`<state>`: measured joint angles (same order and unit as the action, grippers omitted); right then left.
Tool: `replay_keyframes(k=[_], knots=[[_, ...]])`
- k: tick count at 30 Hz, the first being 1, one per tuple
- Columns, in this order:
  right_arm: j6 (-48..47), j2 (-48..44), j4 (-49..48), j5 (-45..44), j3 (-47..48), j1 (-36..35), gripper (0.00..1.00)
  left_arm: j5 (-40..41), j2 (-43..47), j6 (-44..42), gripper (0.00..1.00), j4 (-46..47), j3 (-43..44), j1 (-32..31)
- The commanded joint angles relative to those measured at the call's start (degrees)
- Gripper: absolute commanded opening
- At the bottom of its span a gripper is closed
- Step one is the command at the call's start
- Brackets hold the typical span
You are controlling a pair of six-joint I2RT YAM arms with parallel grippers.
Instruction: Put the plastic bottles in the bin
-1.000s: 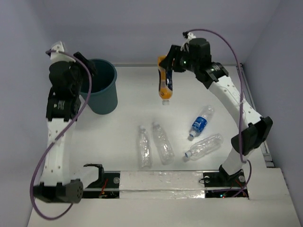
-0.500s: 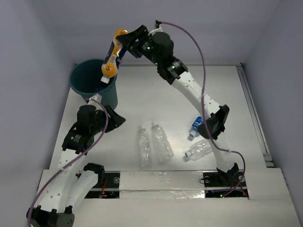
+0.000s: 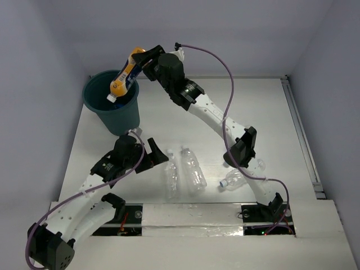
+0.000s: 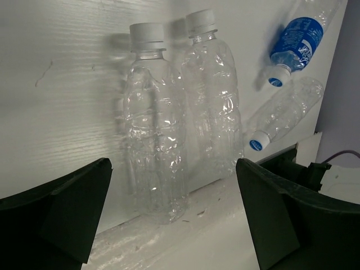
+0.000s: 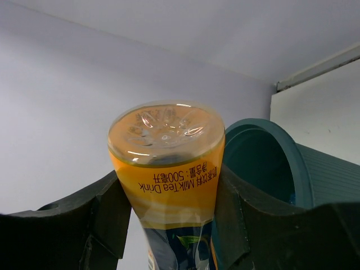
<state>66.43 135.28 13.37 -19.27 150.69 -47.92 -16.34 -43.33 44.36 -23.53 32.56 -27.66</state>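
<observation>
My right gripper is shut on the orange bottle, which hangs cap-down and tilted over the mouth of the dark teal bin. The right wrist view shows the orange bottle clamped between both fingers, the bin just behind it. My left gripper is open and low over the table, left of two clear bottles. In the left wrist view, my left gripper faces those clear bottles. Beyond them lie a blue-labelled bottle and a clear blue-capped one.
My right arm's elbow hangs over the right half of the table and covers the blue-labelled bottle from above. A white taped strip runs along the near edge. Pale walls close the left, back and right; a rail lines the right side.
The right arm swung the orange bottle left, from mid-table to over the bin. The left arm came away from the bin, dropped beside the clear bottles, and its jaws opened wide.
</observation>
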Motion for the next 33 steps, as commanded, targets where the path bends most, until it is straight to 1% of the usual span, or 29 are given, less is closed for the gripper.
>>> replay_keyframes(k=[1,2,6,10,19,21,22,25,28,33], knots=[[-0.9,-0.9,0.7,-7.5,2.8,-1.1,0.54,2.2,-1.2,2.7,0.92,5.9,-3.3,-1.3],[-1.5,-0.5,1.0,-8.0,2.9,-1.6,0.55,3.1,-1.6,3.1,0.92,6.6,-3.8,-2.8],[-3.2,0.7,4.2,-10.2,2.9,-2.2,0.59,4.4,-5.0,3.5,0.94,10.2,-6.1,-4.1],[-2.7,1.5,4.7,-11.0,2.9,-2.2,0.63,5.3,-7.5,3.3,0.95,11.9,-5.9,-5.5],[0.4,2.3,7.0,-15.2,3.7,-2.2,0.65,5.5,-9.8,2.9,0.97,13.5,-6.2,-6.0],[0.5,2.5,7.3,-15.3,3.6,-2.2,0.7,6.1,-10.0,2.8,0.98,13.5,-6.4,-6.6],[-0.2,2.6,6.9,-14.8,3.6,-2.2,0.79,6.2,-10.2,2.7,0.98,13.7,-6.5,-6.6],[-2.0,3.1,6.4,-13.4,3.2,-2.7,0.88,6.8,-11.1,2.3,0.99,13.9,-6.8,-6.6],[-4.3,2.7,5.3,-12.4,2.2,-2.7,0.92,7.4,-11.9,1.9,0.99,14.5,-6.9,-6.6],[-8.4,1.5,2.1,-11.0,1.6,-3.2,0.93,8.2,-13.6,1.0,0.99,15.0,-7.1,-7.1]])
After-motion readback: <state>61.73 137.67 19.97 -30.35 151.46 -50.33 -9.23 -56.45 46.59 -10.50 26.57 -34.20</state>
